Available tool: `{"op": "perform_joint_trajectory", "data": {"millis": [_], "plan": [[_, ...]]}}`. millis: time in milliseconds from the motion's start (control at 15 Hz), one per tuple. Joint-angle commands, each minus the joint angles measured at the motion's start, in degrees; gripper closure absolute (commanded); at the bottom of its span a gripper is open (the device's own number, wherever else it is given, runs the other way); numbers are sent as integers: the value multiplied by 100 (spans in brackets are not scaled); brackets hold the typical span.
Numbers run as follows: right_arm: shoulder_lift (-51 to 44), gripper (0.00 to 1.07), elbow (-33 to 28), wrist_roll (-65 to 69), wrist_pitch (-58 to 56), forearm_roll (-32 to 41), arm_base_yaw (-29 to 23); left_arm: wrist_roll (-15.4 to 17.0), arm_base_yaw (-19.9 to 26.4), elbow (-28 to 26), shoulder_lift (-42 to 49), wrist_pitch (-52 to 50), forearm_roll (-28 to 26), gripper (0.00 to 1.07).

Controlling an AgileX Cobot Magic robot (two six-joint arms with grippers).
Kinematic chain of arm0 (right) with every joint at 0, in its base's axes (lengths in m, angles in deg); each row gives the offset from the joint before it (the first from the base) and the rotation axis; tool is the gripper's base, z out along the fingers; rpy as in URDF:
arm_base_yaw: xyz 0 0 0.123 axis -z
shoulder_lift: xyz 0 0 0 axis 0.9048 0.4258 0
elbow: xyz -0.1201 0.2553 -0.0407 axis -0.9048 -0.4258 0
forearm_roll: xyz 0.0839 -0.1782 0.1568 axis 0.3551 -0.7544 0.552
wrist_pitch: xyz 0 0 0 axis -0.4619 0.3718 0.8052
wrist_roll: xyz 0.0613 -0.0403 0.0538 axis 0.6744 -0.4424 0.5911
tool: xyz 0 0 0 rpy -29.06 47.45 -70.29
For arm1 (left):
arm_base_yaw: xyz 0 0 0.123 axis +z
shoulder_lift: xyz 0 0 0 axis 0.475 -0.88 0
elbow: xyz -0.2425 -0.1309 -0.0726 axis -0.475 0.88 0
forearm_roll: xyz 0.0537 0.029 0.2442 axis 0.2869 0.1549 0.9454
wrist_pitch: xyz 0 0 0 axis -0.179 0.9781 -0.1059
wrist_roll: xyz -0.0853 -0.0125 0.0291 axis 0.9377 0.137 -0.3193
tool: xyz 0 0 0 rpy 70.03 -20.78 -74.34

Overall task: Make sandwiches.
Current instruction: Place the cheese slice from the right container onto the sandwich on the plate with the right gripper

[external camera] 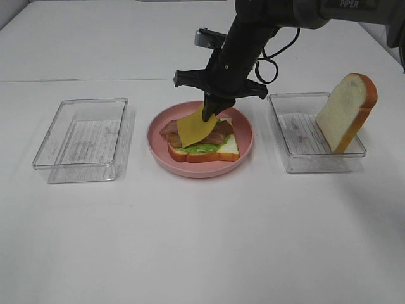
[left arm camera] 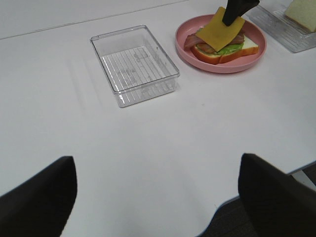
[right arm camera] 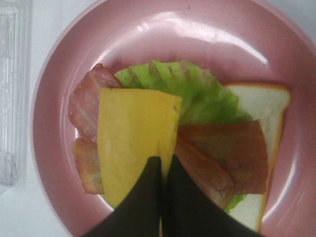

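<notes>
right jaws (right arm camera: 160, 170) pinched shut on cheese slice (external camera: 195, 126), held tilted over the stack | left jaws spread wide, nothing held | bread slice (external camera: 224, 151), lettuce (right arm camera: 197, 89), bacon (right arm camera: 227, 153) stacked on pink plate (external camera: 158, 142), tabletop centre | top bread slice (external camera: 348, 111) left propped in right-edge tray (external camera: 285, 152) | cheese and top slice judged outstanding

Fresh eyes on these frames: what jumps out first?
The right tool, shut on the cheese, dangling it over the open sandwich on the pink plate mid-table: bacon and lettuce on a bread slice. Next, the second bread slice leaning up in the right-hand clear tray. The left tray has nothing in it.
</notes>
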Motion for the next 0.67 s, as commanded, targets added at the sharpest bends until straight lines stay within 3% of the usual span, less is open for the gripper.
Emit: {"op": "perform_joint_trajectory", "data": {"millis": [67, 200, 333, 400, 667], "plan": [[-46, 99, -17, 80, 0, -109, 17, 23, -17, 11, 109, -52, 29, 22], [-57, 58, -17, 80, -46, -109, 17, 23, -17, 11, 109, -52, 29, 22], [-97, 28, -11, 69, -138, -195, 17, 23, -17, 11, 109, -52, 29, 22], [-149, 20, -6, 74, -189, -378, 17, 23, -17, 11, 109, -52, 29, 22], [-670, 19, -6, 80, -539, -1272, 17, 23, -17, 11, 109, -52, 29, 22]]}}
